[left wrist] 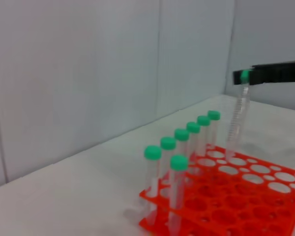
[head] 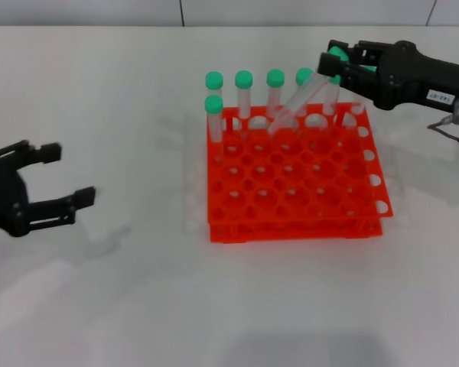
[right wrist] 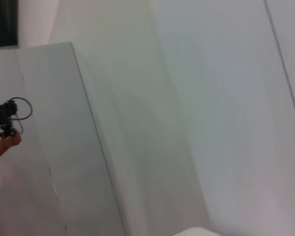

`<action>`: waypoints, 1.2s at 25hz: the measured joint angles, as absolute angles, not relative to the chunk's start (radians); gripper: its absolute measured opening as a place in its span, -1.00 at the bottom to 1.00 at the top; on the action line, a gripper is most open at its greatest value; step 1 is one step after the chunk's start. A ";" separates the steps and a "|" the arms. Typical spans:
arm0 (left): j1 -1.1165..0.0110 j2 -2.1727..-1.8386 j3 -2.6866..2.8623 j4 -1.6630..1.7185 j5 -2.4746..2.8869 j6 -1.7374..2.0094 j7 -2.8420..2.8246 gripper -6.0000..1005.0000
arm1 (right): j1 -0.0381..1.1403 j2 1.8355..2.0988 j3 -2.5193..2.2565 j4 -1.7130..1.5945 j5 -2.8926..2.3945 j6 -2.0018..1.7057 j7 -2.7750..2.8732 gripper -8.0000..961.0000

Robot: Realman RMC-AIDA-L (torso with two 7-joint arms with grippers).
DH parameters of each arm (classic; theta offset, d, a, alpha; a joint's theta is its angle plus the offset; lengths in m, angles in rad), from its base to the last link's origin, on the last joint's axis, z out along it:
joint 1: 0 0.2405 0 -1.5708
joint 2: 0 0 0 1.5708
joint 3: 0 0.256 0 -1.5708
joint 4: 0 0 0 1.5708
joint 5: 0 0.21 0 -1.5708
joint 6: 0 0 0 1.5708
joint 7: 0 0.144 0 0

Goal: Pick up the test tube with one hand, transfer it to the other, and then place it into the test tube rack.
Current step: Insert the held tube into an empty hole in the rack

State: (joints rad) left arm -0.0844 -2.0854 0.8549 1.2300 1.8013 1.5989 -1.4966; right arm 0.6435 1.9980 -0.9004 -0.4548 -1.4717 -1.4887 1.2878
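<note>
My right wrist camera gives me mostly pale wall panels (right wrist: 187, 123) with thin vertical seams. A dark rectangle (right wrist: 3, 22) sits in one corner. Near one edge, a small black device with a looped cable (right wrist: 7, 118), something pinkish just beside it. No tabletop edge I can make out.

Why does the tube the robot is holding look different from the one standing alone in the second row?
The held test tube leans at a slant; the second-row tube stands straight up. The right gripper pinches the held tube at its green cap; nothing touches the second-row tube. The held tube's bottom is in the air above the rack; the other sits fully in its hole. Both are clear with green caps.
</note>
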 joint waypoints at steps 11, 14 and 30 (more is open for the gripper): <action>-0.115 -2.078 0.737 1.047 1.801 1.615 -1.366 0.75 | 0.673 2.005 -0.993 -0.547 -1.473 -1.453 1.336 -0.44; -0.123 -2.078 0.736 1.023 1.808 1.615 -1.355 0.75 | 0.695 2.004 -1.021 -0.556 -1.473 -1.432 1.350 -0.44; -0.165 -2.079 0.735 0.967 1.824 1.615 -1.330 0.75 | 0.802 2.008 -1.064 -0.579 -1.582 -1.357 1.416 -0.44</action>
